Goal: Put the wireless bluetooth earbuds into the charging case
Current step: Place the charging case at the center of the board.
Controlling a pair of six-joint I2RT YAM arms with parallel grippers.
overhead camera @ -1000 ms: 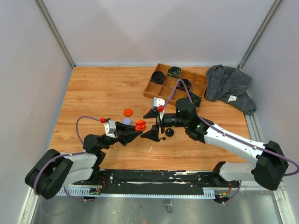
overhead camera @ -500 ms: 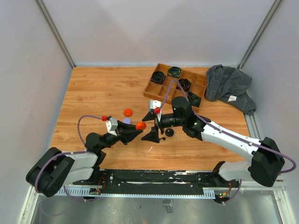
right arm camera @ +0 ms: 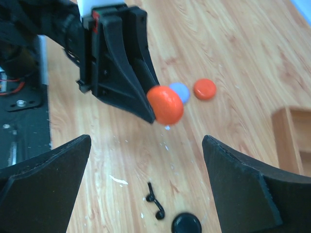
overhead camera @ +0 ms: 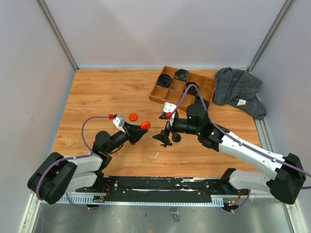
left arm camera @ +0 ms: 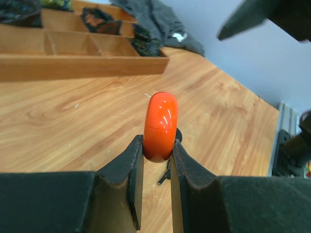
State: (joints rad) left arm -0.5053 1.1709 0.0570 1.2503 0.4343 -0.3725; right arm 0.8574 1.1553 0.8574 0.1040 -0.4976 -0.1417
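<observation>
My left gripper [overhead camera: 142, 128] is shut on a round orange charging case [overhead camera: 145, 125], held on edge above the table; in the left wrist view the case [left arm camera: 161, 126] sits between my pads [left arm camera: 134, 162]. Two black earbuds [right arm camera: 155, 200] lie joined on the wood beside a black round case [right arm camera: 186, 224]. One black bud [left arm camera: 164, 177] shows below the held case. My right gripper [right arm camera: 146, 145] is open wide and empty, above the black buds and facing the held case [right arm camera: 165, 104]. In the top view it [overhead camera: 164, 136] hangs next to the black case [overhead camera: 176, 137].
A lilac case [right arm camera: 181, 91] and a second orange case [overhead camera: 133, 116] lie on the table behind the held one. A wooden compartment tray [overhead camera: 158, 94] with coiled black cables stands at the back. A grey cloth [overhead camera: 238, 90] lies at the back right.
My left gripper has lowered the orange case and swung it a little farther from the near edge, now covering the lilac case in the top view. My right gripper has turned and shifted slightly right.
</observation>
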